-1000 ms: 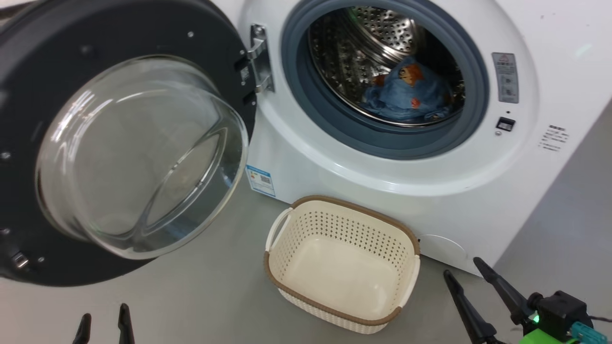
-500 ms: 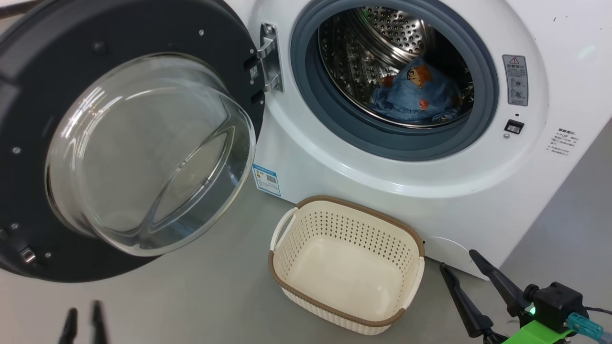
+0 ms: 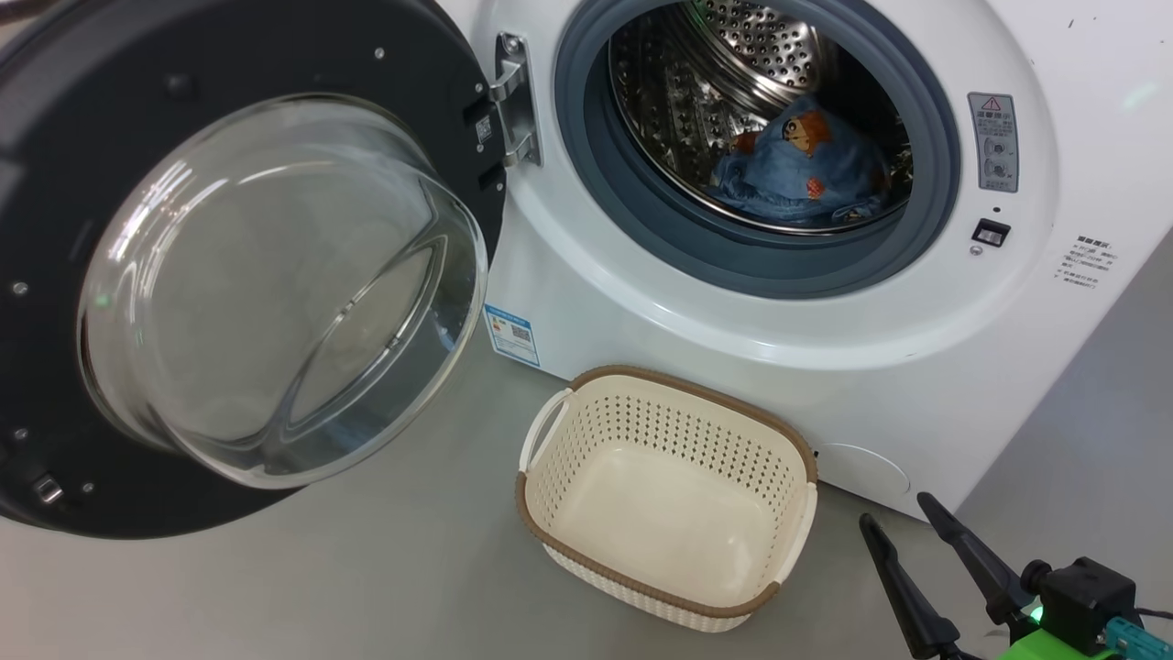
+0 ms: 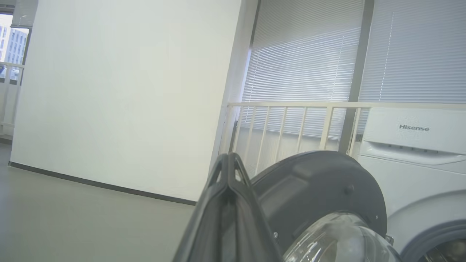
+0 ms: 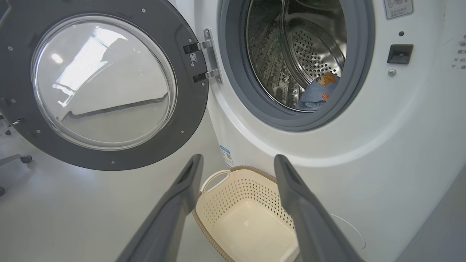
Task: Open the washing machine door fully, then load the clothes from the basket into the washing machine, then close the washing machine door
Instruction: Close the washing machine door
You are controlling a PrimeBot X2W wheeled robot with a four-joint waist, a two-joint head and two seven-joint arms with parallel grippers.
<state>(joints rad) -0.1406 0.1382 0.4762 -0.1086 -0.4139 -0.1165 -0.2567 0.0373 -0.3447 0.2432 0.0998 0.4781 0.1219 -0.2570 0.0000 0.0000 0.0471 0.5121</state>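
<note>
Now the clothes [image 3: 797,165] lie in the washing machine [image 3: 733,339], the basket [image 3: 696,390] sits bare on the floor [image 3: 412,568], and the washing machine door [image 3: 55,229] hangs wide open. My left hand [image 4: 227,163] is pinched shut on nothing; my right hand [image 3: 895,511] gapes. Pushing that slick door, I could skid off.

The big white washer [image 3: 733,321] has its round black door [image 3: 257,275] swung wide open to the left, glass bowl bulging out. The blue clothes [image 3: 797,170] with orange pictures lie heaped inside the shiny drum [image 3: 742,46]. The small cream basket [image 3: 678,431] sits empty on the floor [image 3: 367,568], just before the washer.
</note>
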